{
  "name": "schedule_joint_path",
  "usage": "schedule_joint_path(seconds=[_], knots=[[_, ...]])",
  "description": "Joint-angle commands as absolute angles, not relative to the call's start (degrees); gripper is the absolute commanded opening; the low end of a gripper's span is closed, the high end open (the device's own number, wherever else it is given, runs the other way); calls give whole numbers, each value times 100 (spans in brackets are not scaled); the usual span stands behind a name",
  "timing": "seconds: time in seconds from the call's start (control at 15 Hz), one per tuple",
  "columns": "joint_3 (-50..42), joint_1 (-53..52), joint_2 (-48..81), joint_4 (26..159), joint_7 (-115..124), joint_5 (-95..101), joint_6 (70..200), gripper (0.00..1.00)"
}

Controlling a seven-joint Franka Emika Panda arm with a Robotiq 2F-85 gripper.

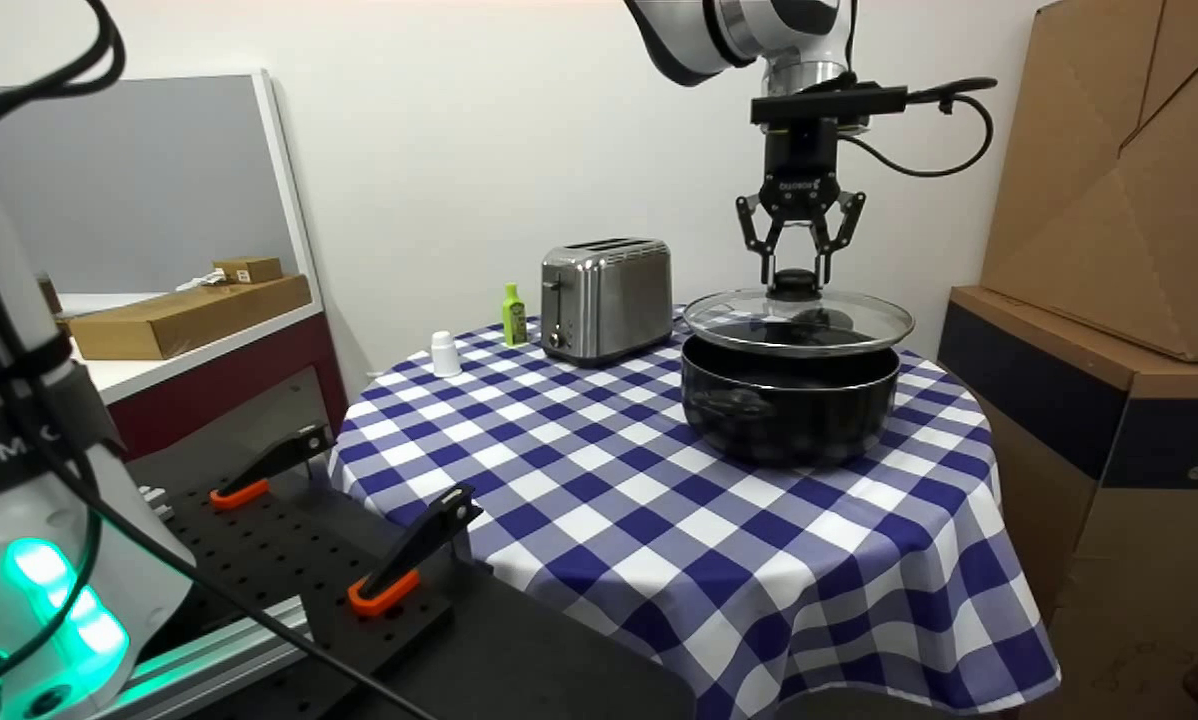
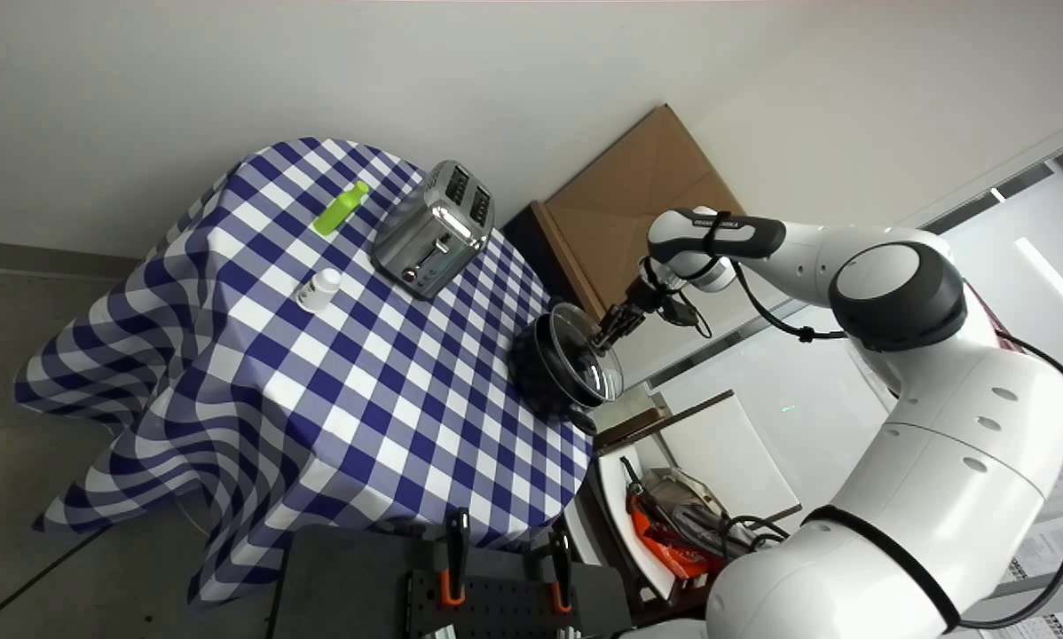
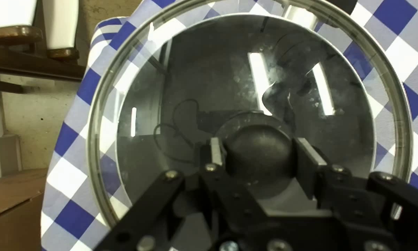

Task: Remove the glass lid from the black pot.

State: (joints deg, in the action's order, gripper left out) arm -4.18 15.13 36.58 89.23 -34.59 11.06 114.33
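Now | claw (image 1: 796, 281) pinching knob (image 3: 259, 148) | lid (image 1: 759, 324) directly under claw, apart from pot (image 1: 791, 418) | pot beneath both, so sideways carry probably next

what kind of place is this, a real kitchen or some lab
Probably a robotics lab with a mock kitchen setup: there's a robot arm, clamps on a perforated black plate, and a toaster and black pot on a checkered tablecloth.
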Motion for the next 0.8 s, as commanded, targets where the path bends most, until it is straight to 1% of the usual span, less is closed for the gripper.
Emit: schedule_joint_path(seconds=[0.0,0.73], knots=[[-382,1371,2943,9539,-3677,1341,11407,25],[-1,621,1737,11183,-3751,1787,11577,25]])
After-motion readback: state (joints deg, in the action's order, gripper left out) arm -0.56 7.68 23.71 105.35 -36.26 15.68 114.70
